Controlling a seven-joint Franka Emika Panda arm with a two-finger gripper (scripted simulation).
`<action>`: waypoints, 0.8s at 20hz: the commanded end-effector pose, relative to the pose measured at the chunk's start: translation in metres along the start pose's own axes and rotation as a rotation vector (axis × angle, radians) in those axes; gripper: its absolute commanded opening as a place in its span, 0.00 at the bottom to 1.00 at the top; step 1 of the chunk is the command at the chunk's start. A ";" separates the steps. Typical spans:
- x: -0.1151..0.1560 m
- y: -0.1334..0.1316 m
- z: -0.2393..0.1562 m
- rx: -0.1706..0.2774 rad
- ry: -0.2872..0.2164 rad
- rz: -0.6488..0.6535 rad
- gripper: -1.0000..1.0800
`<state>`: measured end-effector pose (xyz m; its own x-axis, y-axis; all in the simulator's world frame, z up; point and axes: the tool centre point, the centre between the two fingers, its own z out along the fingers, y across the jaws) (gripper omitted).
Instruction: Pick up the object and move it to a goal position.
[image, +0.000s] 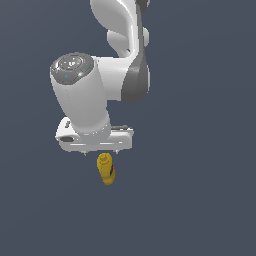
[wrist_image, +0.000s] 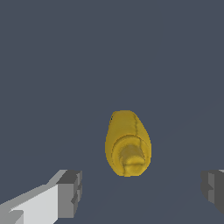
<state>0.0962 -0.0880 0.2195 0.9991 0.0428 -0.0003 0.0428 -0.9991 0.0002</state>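
The object is a small yellow bottle with a round cap and a red-and-blue mark on its side. In the exterior view it sits on the dark grey surface just below the white hand of my gripper. In the wrist view the bottle shows its cap end towards the camera. It lies past my gripper, roughly centred in the gap between the two grey fingertips. The jaws stand wide apart and hold nothing. They do not touch the bottle.
The plain dark grey surface fills both views. The white arm takes up the upper middle of the exterior view and hides the fingers there. No other objects show.
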 end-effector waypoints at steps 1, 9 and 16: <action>0.000 0.000 0.005 0.000 0.000 0.000 0.96; -0.001 0.000 0.041 0.000 0.000 0.000 0.96; 0.001 0.000 0.049 0.000 0.000 0.000 0.96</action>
<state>0.0962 -0.0884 0.1696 0.9991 0.0433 -0.0017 0.0433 -0.9991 -0.0002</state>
